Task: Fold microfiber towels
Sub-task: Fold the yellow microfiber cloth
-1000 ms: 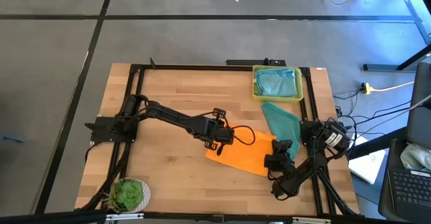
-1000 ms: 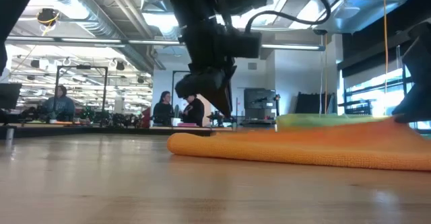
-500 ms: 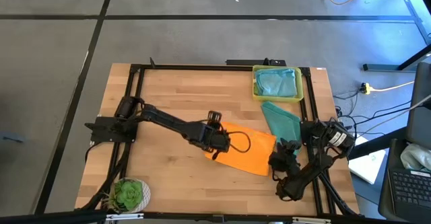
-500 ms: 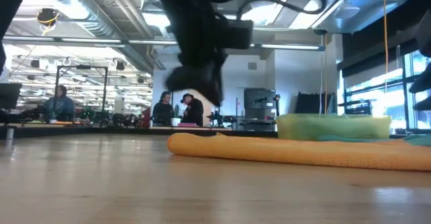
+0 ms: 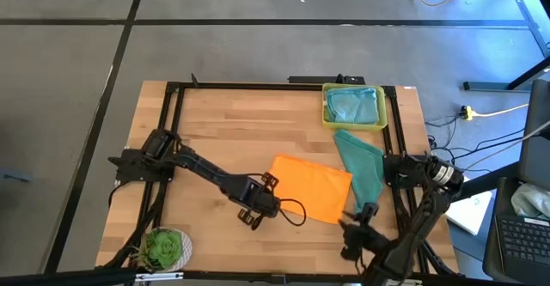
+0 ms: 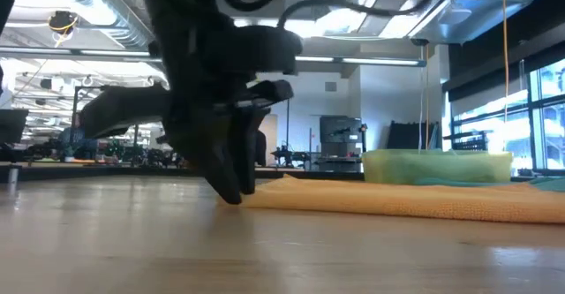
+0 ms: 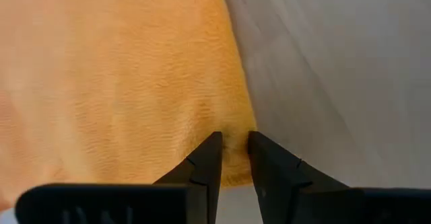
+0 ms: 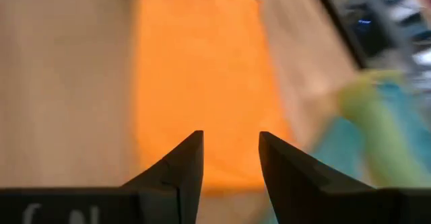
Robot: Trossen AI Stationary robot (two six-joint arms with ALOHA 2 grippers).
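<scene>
The orange microfiber towel [image 5: 311, 187] lies spread flat on the wooden table. My left gripper [image 5: 255, 215] is at its near-left corner, pointing steeply down and shut on the towel's edge [image 7: 234, 150]. My right gripper [image 5: 357, 224] hangs open above the table just past the towel's near-right corner, and the right wrist view looks down on the orange cloth between its fingers [image 8: 231, 140]. A teal towel [image 5: 359, 161] lies to the right of the orange one, its far end by the tray. A light blue towel [image 5: 352, 106] lies in the yellow tray [image 5: 326, 106]. My left gripper pinches the orange towel's left edge [image 7: 237, 131] close to the near-left corner, between its two fingers. The fingers come from above, slanting down, with their tips near the tabletop [image 6: 231, 192]. The towel lies flat and slack on the table beyond them.
A potted green plant [image 5: 163, 247] stands at the near-left corner of the table. A black frame [image 5: 172, 131] runs round the tabletop. Bare wood lies to the left of and beyond the orange towel. People sit at desks in the room behind.
My left gripper has moved toward the table's near-left and sunk lower, coming down to the towel's corner. The towel, held up at its right end before, now lies flat. My right gripper has come off the towel's right corner, risen and drawn back toward the near edge.
</scene>
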